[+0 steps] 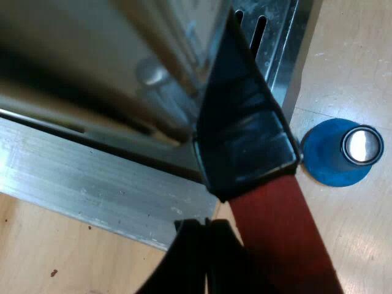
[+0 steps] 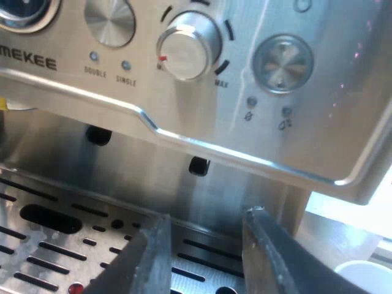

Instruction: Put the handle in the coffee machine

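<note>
Blue tamper (image 1: 331, 160) near espresso machine (image 1: 92, 180)

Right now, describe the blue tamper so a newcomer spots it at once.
Start at the steel espresso machine and follow its slotted drip tray to its edge. On the pale wooden table beside it sits a round blue tamper. Its shiny metal top sets it apart from the black, red-ended handle nearby.

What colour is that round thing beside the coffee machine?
Blue tamper, silver end; best in left wrist view.

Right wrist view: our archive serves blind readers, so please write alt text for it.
The right tool, open and empty, hovers over the slotted drip tray of the espresso machine, below its large dial.
</note>
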`<state>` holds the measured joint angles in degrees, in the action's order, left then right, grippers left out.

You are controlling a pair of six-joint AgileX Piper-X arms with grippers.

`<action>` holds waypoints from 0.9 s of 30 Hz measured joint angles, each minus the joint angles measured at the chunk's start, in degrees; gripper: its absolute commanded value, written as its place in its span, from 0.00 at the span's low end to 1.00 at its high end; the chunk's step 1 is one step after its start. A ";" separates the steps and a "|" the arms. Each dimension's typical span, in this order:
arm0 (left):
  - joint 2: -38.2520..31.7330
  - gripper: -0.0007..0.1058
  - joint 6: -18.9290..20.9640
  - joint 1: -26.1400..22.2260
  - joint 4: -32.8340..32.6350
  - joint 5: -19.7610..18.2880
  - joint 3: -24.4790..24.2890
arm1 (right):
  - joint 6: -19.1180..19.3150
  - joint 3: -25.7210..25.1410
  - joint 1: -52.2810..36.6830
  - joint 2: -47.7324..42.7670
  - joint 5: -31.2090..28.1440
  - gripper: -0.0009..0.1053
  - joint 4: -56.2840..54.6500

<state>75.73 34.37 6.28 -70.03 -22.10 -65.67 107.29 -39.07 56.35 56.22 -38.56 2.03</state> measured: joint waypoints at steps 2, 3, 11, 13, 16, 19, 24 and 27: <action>0.00 0.01 0.00 0.01 0.00 0.00 0.00 | 0.00 0.00 0.00 -0.66 -0.01 0.30 -0.85; 0.00 0.01 0.00 0.01 0.00 0.00 0.00 | 0.00 0.00 0.00 -0.88 -0.01 0.30 -1.10; -2.11 0.01 -3.52 1.83 1.27 5.22 0.31 | 0.00 0.00 0.00 -1.51 -0.01 0.30 -3.51; -2.08 0.01 -3.52 1.83 1.27 5.22 0.31 | -0.11 0.00 0.00 -1.51 -0.01 0.30 -3.90; -2.08 0.01 -3.52 1.94 1.27 5.50 0.31 | -0.07 0.00 0.00 -1.51 -0.01 0.30 -4.18; -2.08 0.01 -3.57 1.97 1.27 5.58 0.31 | -0.07 0.00 0.00 -1.51 -0.01 0.30 -4.34; -2.08 0.01 -3.67 2.11 1.27 5.69 0.31 | -0.07 0.00 0.00 -1.51 -0.01 0.30 -4.34; -2.41 0.01 -3.67 3.52 1.27 8.24 0.31 | -0.07 0.00 0.00 -1.51 -0.01 0.30 -4.34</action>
<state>73.31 30.70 9.81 -68.76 -13.87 -65.35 107.22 -39.07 56.35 54.71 -38.57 -2.31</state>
